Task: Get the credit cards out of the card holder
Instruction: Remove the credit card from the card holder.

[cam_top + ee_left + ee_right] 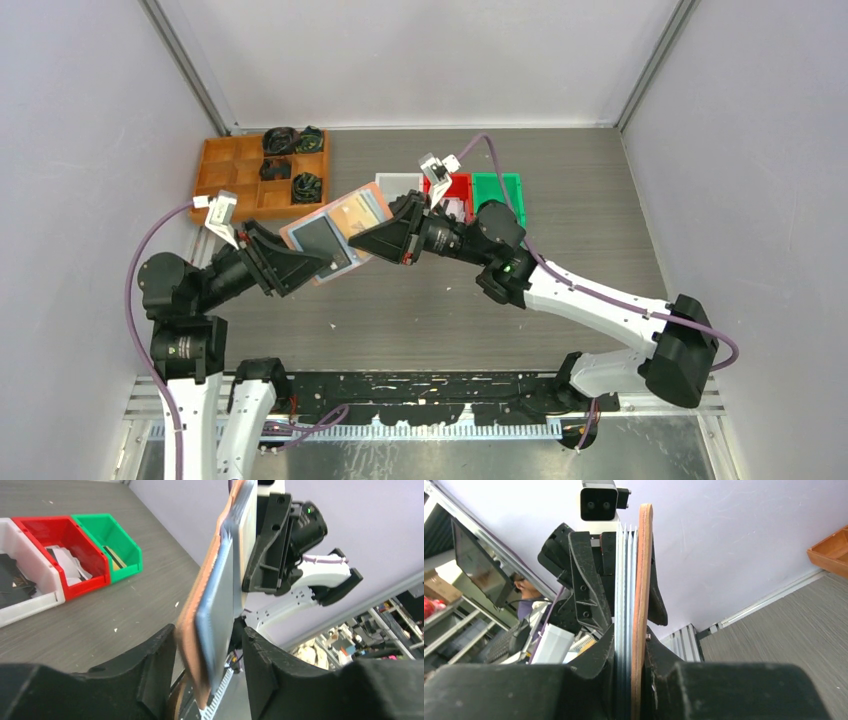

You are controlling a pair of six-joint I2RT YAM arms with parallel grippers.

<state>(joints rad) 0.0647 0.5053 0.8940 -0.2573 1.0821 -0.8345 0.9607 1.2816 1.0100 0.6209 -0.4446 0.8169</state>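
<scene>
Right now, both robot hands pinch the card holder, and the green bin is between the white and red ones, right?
No, the red bin sits between the white bin and green bin; the left wrist view shows it. Only the right gripper pinches the card holder.

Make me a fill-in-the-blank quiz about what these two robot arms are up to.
1. The number of arms whose jaws grip the card holder is ____.
2. In the row of bins, the red bin stands between the white bin and the ____ one.
3. The wooden tray lies on the ____ arm's side.
Missing words: one; green; left.
</scene>
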